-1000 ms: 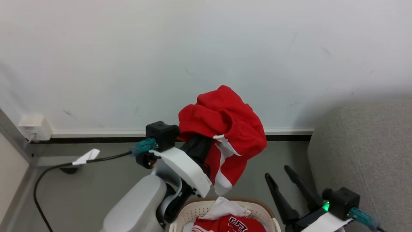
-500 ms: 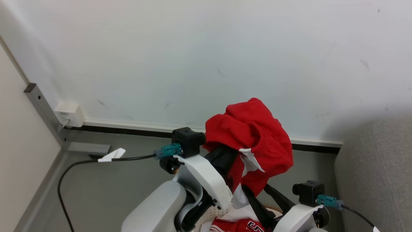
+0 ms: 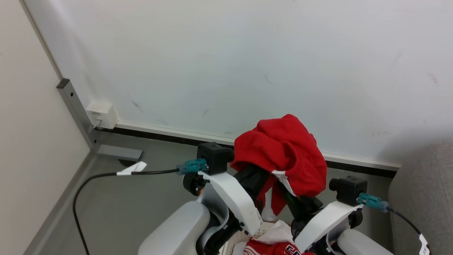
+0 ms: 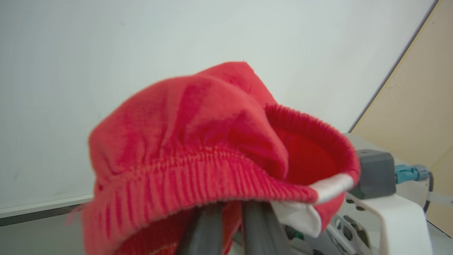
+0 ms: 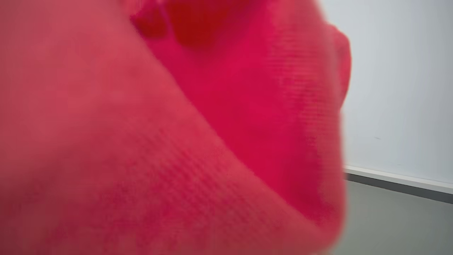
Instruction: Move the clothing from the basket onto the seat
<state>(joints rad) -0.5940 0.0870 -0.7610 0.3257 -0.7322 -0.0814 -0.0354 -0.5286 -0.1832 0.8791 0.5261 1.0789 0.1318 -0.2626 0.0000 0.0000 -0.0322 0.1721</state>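
A red piece of clothing [image 3: 283, 156] with white trim is bunched over my raised left gripper [image 3: 254, 177]. In the left wrist view its ribbed hem [image 4: 198, 177] hangs over my two fingers [image 4: 208, 230], which stand close together, shut on the cloth. My right gripper [image 3: 296, 201] reaches up under the same piece from the right, and its fingertips are hidden in the folds. Blurred red cloth [image 5: 159, 134] lies right against the right wrist camera. More clothing [image 3: 274, 248], red with numerals plus a white piece, lies in the basket [image 3: 243, 234] at the bottom edge. The grey seat [image 3: 421, 198] is at the far right.
A white wall with a baseboard [image 3: 170, 131] runs close behind the arms. Above the grey floor to the left hangs a black cable [image 3: 102, 174] with a white tag. A wall socket box [image 3: 101, 115] and a metal post [image 3: 75, 106] stand in the left corner.
The head camera has swung, shifting the whole picture right. My right gripper, open beside the basket a second ago, has moved sideways under the hanging red clothing. The left gripper still holds the piece up.
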